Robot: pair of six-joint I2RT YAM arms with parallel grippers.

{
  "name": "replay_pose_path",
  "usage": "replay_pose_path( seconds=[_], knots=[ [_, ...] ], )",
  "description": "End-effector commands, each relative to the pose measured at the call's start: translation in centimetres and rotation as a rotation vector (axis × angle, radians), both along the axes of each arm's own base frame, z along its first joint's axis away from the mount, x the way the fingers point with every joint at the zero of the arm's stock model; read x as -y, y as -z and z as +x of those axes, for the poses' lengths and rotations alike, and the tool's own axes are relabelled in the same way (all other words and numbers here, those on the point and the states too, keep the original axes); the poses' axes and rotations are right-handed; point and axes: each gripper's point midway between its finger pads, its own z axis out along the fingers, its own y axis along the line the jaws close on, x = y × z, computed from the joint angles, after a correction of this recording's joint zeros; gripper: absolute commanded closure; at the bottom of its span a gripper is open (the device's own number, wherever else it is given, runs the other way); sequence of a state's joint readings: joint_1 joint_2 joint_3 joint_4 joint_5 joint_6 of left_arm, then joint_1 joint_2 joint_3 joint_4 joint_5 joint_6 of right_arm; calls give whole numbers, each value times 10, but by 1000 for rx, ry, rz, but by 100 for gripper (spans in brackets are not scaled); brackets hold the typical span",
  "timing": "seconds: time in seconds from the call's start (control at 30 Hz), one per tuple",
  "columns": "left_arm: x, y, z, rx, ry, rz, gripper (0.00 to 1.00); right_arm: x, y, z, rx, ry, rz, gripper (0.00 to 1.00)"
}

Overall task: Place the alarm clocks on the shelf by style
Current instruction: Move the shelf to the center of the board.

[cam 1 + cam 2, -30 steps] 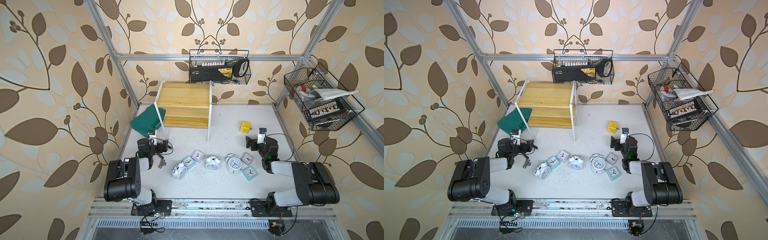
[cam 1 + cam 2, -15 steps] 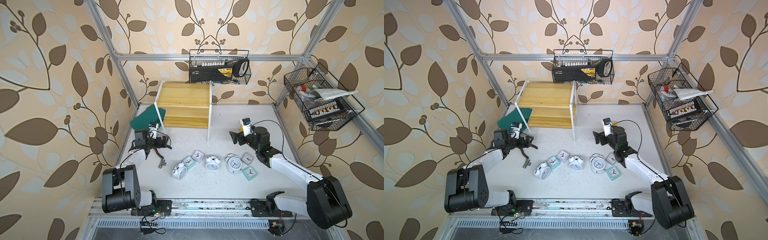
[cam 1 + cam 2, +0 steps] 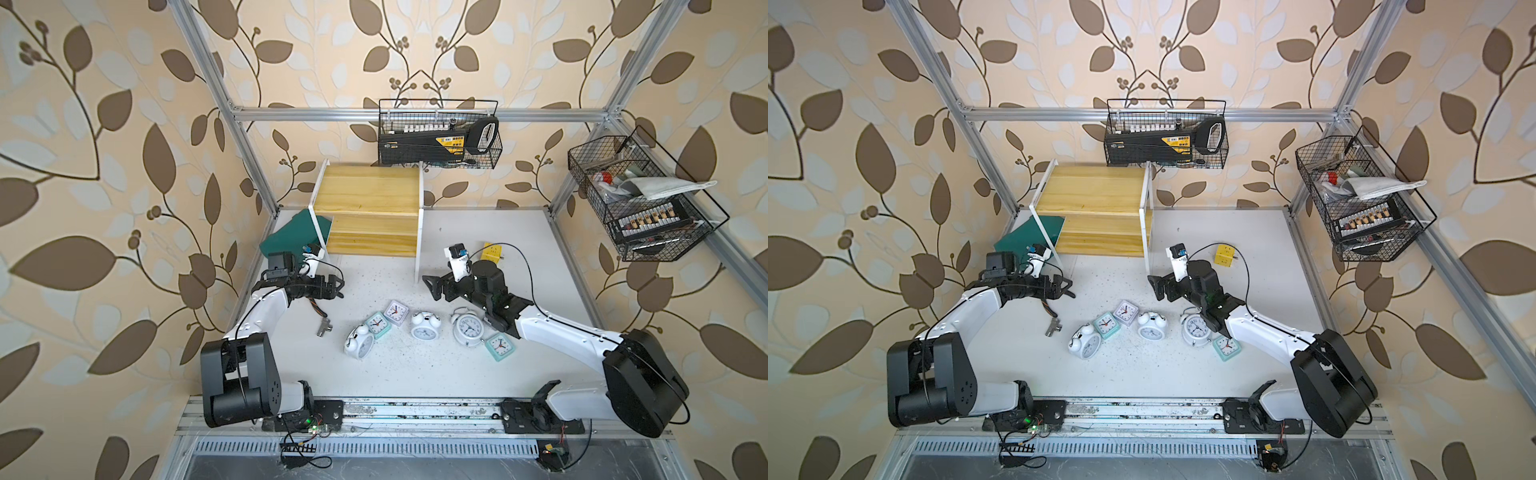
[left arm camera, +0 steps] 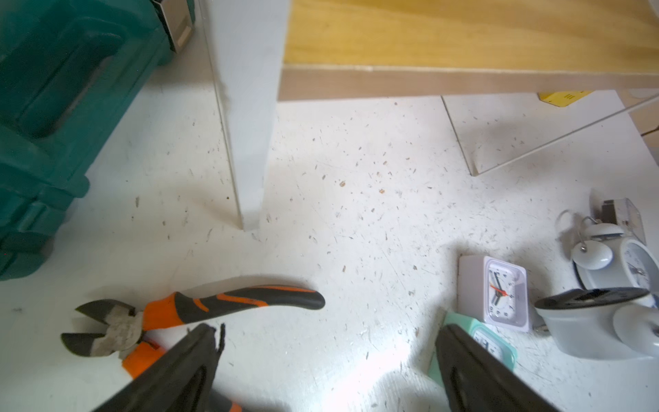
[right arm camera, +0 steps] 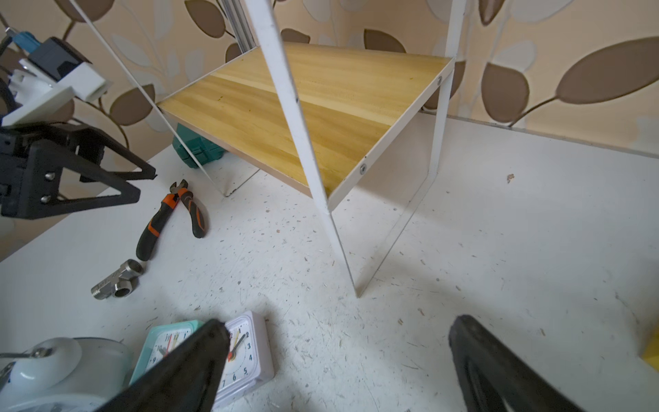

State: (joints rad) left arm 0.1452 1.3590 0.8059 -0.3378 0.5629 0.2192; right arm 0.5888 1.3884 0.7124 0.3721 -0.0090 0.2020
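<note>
Sorting is only beginning: the shelf is standing bare, and the alarm clocks are lying clustered on the table in front of it. The left gripper and right gripper are hovering spread wide, both empty. Judged next: one gripper descending onto a single clock.

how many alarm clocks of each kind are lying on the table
white twin-bell clocks: 3
mint-green square clocks: 2
pale lilac square clock: 1
greyish square clock, seen only in the left wrist view: 1
total: 7
</note>
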Motion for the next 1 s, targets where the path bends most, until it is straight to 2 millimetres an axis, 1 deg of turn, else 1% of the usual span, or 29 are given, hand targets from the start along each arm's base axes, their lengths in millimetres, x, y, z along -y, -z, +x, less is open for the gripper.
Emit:
replay_pose_path(
  seconds=[0.0,0.2,0.3,0.53,0.63,0.77,0.97],
  knots=[
    [5,-18,-7,8,37,-35,1,-8,-30,20,70,65,111,1],
    [7,-19,-12,-19,43,-45,1,-14,-38,42,97,120,145,1],
    [8,-20,-15,-31,47,-56,1,-13,-40,51,114,165,143,1],
    [12,-21,-22,-57,58,-69,1,-16,-40,63,134,223,132,1],
    [13,-21,-26,-63,65,-72,1,-11,-41,65,153,285,110,1],
    [14,-22,-31,-66,85,-67,1,2,-43,66,176,383,83,1],
    [17,-24,-37,-76,122,-64,1,24,-41,66,182,497,60,1]
  ],
)
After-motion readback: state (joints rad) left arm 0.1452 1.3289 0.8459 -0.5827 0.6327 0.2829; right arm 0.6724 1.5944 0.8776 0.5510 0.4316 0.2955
